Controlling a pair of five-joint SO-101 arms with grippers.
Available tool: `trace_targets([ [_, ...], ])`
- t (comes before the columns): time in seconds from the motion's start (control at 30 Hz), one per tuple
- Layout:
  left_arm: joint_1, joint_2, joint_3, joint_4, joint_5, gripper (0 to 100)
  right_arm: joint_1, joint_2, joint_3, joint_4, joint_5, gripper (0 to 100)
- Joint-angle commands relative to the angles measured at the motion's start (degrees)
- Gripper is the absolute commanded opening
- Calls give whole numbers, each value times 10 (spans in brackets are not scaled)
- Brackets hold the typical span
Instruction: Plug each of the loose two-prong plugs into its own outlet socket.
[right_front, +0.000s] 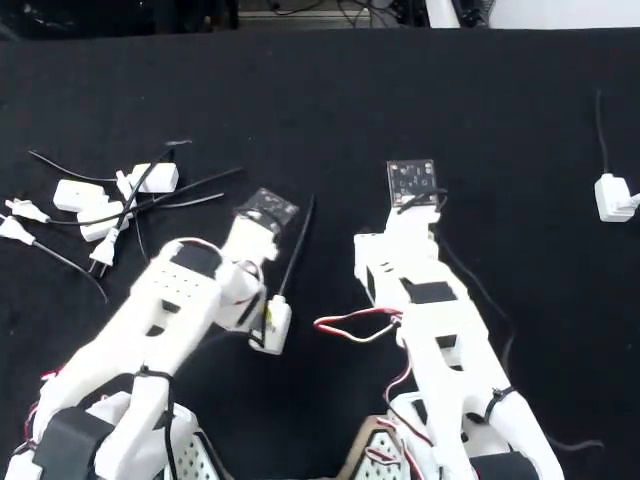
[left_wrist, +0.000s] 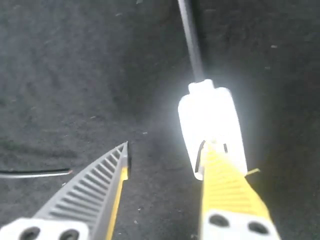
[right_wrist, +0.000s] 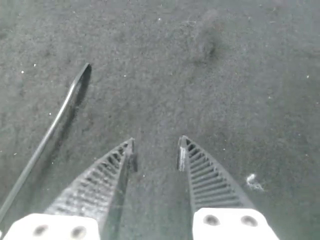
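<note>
Outlet socket (left_wrist: 210, 120) touching one of left fingers (left_wrist: 227, 195)

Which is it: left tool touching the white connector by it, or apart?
Cannot tell. In the left wrist view the yellow finger of the left tool overlaps the white connector at its near end, but glare hides any gap.
</note>
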Motion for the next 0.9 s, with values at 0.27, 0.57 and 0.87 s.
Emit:
trace_targets([
  [0.27, -34, 1, 22, -38, 2, 223, 9, -22, -7, 3, 6, 134],
  [0.57, -34, 2, 59, -105, 4, 223, 9, -22, -7, 3, 6, 134],
  [0.87, -87, -4, -54, -10, 2, 223, 9, -22, -7, 3, 6, 134],
])
